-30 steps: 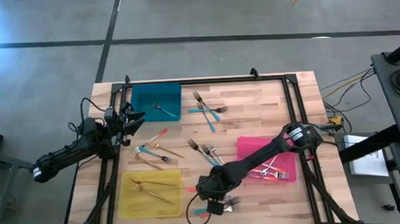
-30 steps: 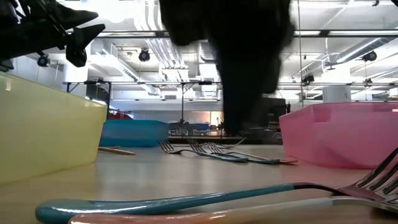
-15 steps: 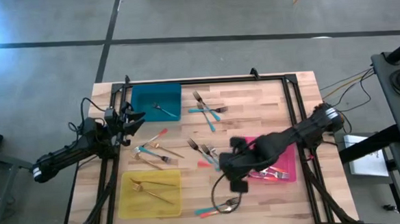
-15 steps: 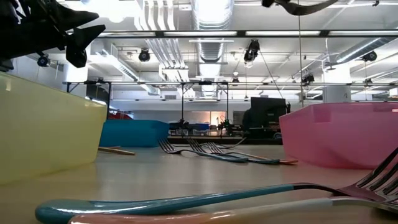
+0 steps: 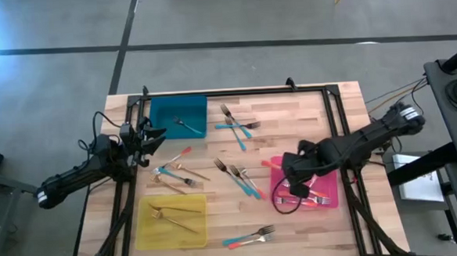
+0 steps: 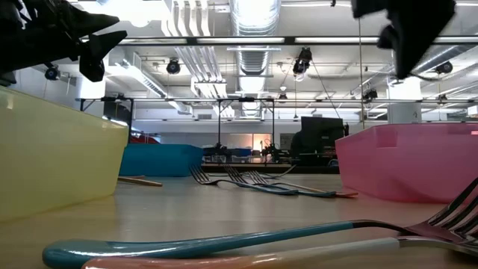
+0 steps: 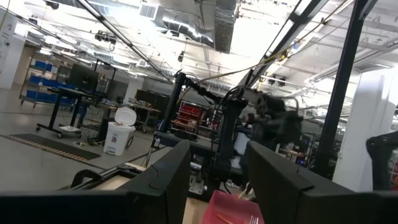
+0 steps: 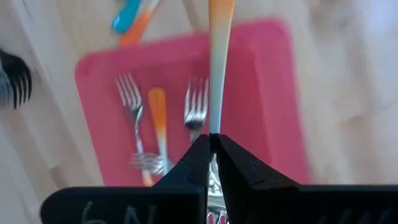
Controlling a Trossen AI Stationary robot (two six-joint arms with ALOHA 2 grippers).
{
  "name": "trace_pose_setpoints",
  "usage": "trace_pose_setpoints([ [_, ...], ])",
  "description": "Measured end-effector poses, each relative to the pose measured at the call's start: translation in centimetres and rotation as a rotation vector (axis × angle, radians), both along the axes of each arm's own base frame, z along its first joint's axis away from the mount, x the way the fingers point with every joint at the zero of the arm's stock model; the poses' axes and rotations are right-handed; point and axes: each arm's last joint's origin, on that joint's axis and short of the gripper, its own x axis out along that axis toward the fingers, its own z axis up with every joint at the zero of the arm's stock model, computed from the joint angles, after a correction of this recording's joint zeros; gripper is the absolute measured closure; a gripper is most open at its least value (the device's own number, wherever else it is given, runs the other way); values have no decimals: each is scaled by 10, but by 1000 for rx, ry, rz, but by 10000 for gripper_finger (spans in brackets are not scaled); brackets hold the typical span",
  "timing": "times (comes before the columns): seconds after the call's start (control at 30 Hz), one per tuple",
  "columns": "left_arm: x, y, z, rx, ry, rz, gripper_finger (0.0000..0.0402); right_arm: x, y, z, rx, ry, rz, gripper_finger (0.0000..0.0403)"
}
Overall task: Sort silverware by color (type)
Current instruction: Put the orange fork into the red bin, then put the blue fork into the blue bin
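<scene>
My right gripper [image 5: 292, 174] hangs above the left part of the pink tray [image 5: 325, 170], shut on a coral-pink fork [image 8: 216, 68]. In the right wrist view the tray [image 8: 267, 93] lies below with a few coral forks [image 8: 160, 118] in it. My left gripper [image 5: 152, 136] waits open above the table's left side, beside the teal tray [image 5: 179, 113]. Loose teal, coral and gold forks lie flat near the teal tray [image 5: 236, 127], at mid-table [image 5: 239, 174], at the left [image 5: 176, 171] and by the near edge [image 5: 248, 237]. My right gripper pinches the coral-pink fork between its two fingertips [image 8: 200, 152] at the pale end of the handle [image 8: 213, 121]. The orange end [image 8: 221, 12] points away beyond the tips, in line with the fingers. The fork is lifted clear above the pink tray; its tines are hidden behind the fingers.
The yellow tray [image 5: 171, 221] at the near left holds gold forks [image 5: 174, 213]; the teal tray holds one fork [image 5: 185, 126]. In the low view a teal fork [image 6: 202, 243] and a coral one [image 6: 246, 260] lie close in front. A black frame [image 5: 333, 115] stands along the table's edges.
My right gripper has risen from the table near its near edge and travelled right and toward the far edge, to above the pink tray, carrying the coral-pink fork lifted clear. The two forks by the near edge have stayed in place.
</scene>
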Motion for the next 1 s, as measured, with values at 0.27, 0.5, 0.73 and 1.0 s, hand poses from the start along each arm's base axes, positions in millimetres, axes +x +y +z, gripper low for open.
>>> trace_pose_setpoints([
  [0.27, 0, 0, 0, 0, -1, 0, 260, -27, -4, -36, 107, -19, -99, 390],
  [0.5, 0, 0, 0, 0, -1, 0, 260, -36, -8, -58, 85, 59, -166, 390],
  [0.73, 0, 0, 0, 0, -1, 0, 260, -30, -6, -58, 121, 13, -167, 357],
  [1.0, 0, 0, 0, 0, -1, 0, 260, -22, -2, -42, 155, -53, -161, 294],
])
